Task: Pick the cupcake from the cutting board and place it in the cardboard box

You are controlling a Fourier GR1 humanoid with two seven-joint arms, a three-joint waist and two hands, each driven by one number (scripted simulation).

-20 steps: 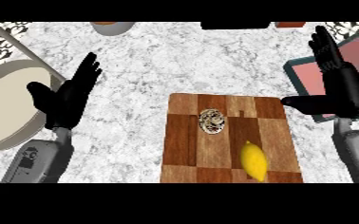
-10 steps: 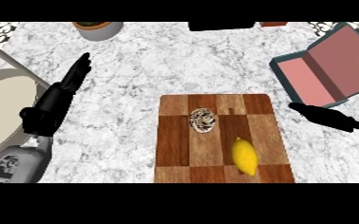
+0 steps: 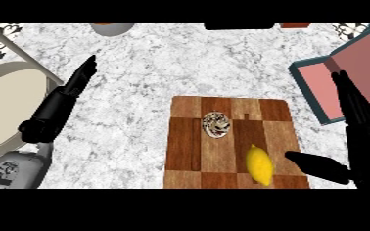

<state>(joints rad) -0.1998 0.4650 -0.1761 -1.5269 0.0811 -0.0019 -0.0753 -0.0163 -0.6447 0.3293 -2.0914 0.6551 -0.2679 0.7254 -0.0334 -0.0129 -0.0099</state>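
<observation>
The cupcake [image 3: 218, 125] sits on the cutting board [image 3: 189, 142], in its upper middle part, untouched and apart from both hands. It looks roughly round from above, so no long axis can be given. A lemon [image 3: 259, 164] lies on the same board, lower and to the right, its length running up and down the view.

The right hand [image 3: 353, 127] is the nearer: it shows at the view's right edge, thumb reaching in over the board's lower right corner, fingers extended and holding nothing. The cupcake lies to its left and slightly up the view.

The left hand [image 3: 59, 103] is well apart over the counter [image 3: 180, 63], fingers straight, empty.

The cardboard box [image 3: 325, 85] stands open beyond the board's upper right. The counter is white marbled stone.
</observation>
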